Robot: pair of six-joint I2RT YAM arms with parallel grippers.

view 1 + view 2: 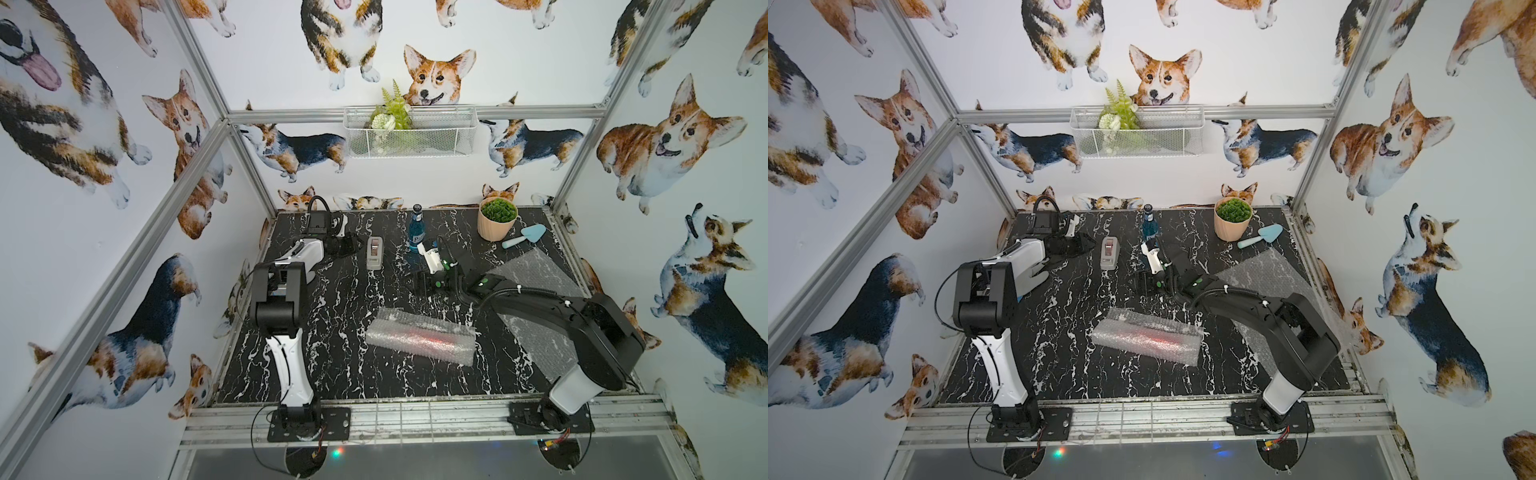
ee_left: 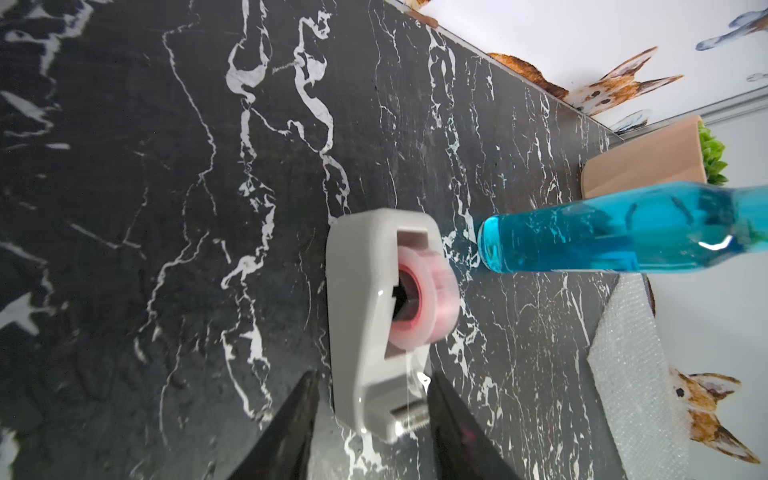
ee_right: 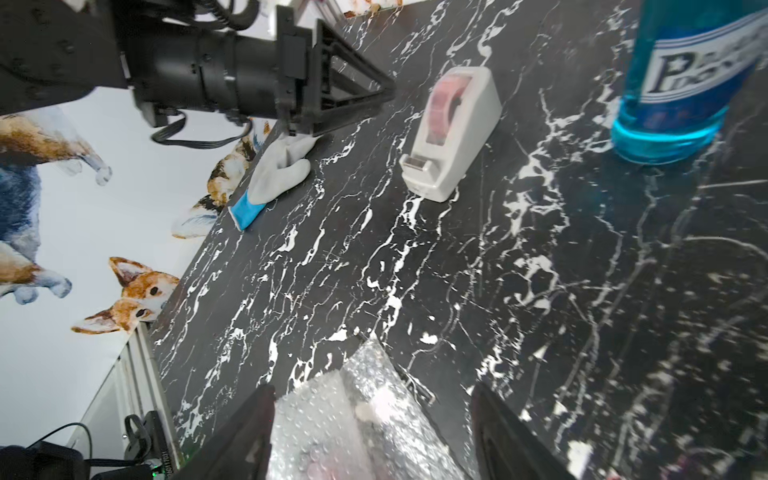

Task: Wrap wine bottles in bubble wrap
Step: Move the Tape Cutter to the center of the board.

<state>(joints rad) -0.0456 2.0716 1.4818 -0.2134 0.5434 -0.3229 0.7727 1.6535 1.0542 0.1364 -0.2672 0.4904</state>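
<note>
While the red-pink bottle (image 1: 428, 336) lies rolled in bubble wrap (image 1: 399, 332) mid-table in both top views, the blue bottle (image 1: 415, 232) stands bare behind. Left wrist: the left gripper (image 2: 372, 374) has its fingers spread, flanking the cutter end of the tape dispenser (image 2: 361, 291); it should pinch only the tape (image 2: 410, 386). Right wrist: the right gripper (image 3: 374, 386) is spread above the bubble wrap and should pin the seam.

Blue bottle (image 1: 415, 231) — black-and-white marbled table (image 1: 332, 353)

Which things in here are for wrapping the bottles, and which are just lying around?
For the job:
- blue bottle
- red bottle, already inside the rolled wrap
- flat bubble wrap sheet
- probably the tape dispenser

Just lying about:
- plant pot
- blue trowel
- glove
- wall basket
</note>
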